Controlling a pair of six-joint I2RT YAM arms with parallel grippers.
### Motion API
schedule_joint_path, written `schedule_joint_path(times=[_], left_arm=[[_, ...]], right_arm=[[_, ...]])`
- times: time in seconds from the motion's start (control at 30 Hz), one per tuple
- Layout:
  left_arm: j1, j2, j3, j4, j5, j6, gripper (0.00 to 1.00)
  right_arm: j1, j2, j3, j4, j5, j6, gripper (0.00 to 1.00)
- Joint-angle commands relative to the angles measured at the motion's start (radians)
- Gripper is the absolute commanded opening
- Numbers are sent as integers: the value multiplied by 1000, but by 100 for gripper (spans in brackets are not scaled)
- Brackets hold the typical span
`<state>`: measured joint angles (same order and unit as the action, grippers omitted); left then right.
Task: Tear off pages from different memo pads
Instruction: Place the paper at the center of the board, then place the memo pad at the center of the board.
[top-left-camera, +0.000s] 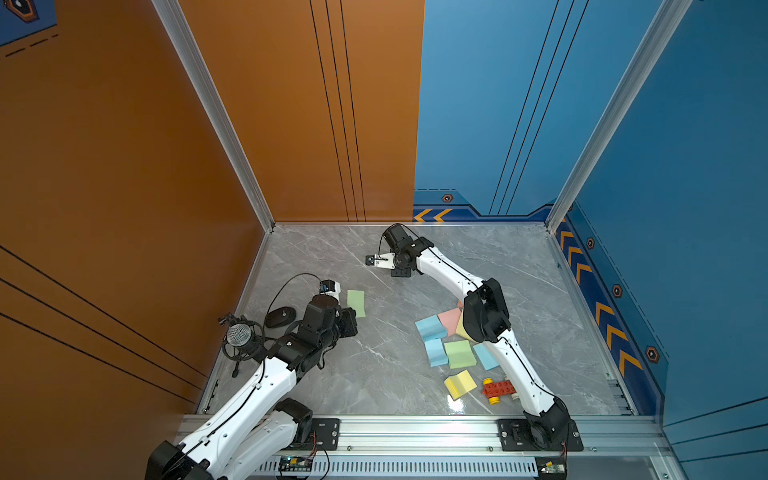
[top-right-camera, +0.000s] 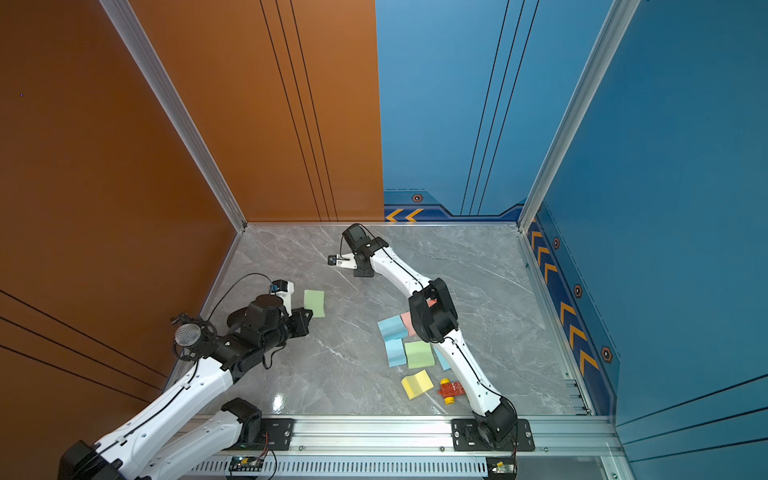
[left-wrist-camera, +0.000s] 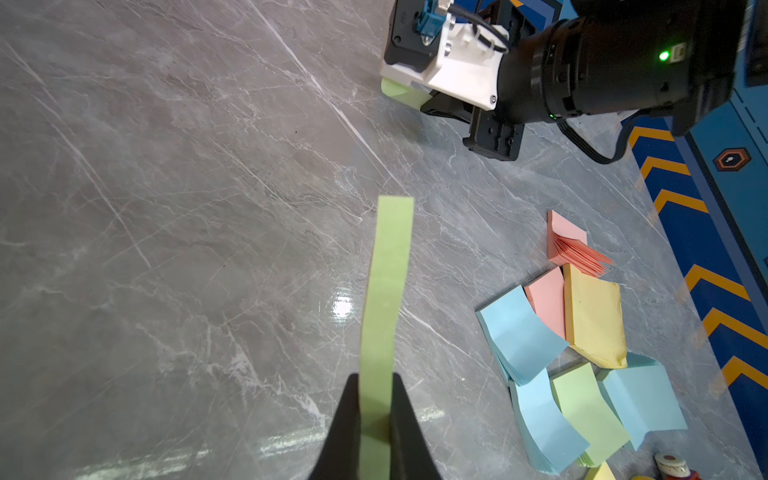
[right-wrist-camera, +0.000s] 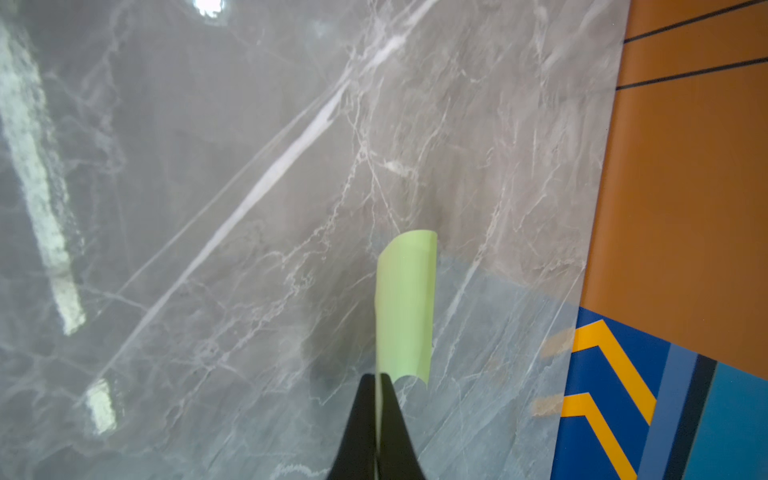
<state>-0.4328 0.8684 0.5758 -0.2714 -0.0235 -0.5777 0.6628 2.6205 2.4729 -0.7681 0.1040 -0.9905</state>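
No readable text or numbers, orange chevron arrows (right-wrist-camera: 598, 332) on blue wall band (right-wrist-camera: 602, 374)

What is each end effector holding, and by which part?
Left end effector: green memo pad, by one end. Right end effector: curled green page, by one edge.

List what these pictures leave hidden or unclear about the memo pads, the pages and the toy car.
- Top views: the right arm covers most of the yellow memo pad and part of the pink memo pad.
- Top views: the green page held by the right gripper is hidden under its wrist; the left wrist view shows only a corner.
- Left wrist view: the toy car is cut off by the picture's edge.
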Motion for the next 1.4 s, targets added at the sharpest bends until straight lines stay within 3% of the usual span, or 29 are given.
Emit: schedule_joint_path(times=[0.0, 0.27, 0.3, 0.4, 0.43, 0.6, 0.77, 0.8, 0.83, 1.03, 1.17, 1.37], left_arm=[[8, -15, -11, -18, -21, -9, 0], [8, -16, -10, -23, -13, -9, 0], [8, -15, -10, -23, -15, -9, 0], [8, -11, -8, -24, -18, -11, 0], [8, -8, -7, -25, -19, -10, 0], [16, -5, 8, -29, -32, -14, 0], [51, 63, 61, -28, 13, -19, 0], [56, 86, 80, -28, 17, -18, 0], [59, 112, 102, -27, 20, -15, 0], [109, 337, 284, -23, 77, 32, 0], [150, 563, 444, -25, 147, 121, 0], [235, 889, 728, -27, 340, 162, 0]], right_arm=[[1, 60, 72, -36, 59, 16, 0], [14, 152, 133, -15, 176, 23, 0], [15, 153, 133, -14, 170, 41, 2], [18, 140, 130, -14, 130, 83, 30], [20, 134, 128, -16, 120, 94, 35], [18, 53, 86, -25, 51, 160, 41], [1, -122, -37, -27, -24, 237, 50], [-5, -169, -73, -25, -44, 258, 69], [-11, -217, -106, -25, -68, 280, 99], [-26, -536, -400, 53, -61, 440, 100], [-42, -856, -781, 304, 20, 636, 100], [-129, -1304, -1332, 699, -9, 1016, 100]])
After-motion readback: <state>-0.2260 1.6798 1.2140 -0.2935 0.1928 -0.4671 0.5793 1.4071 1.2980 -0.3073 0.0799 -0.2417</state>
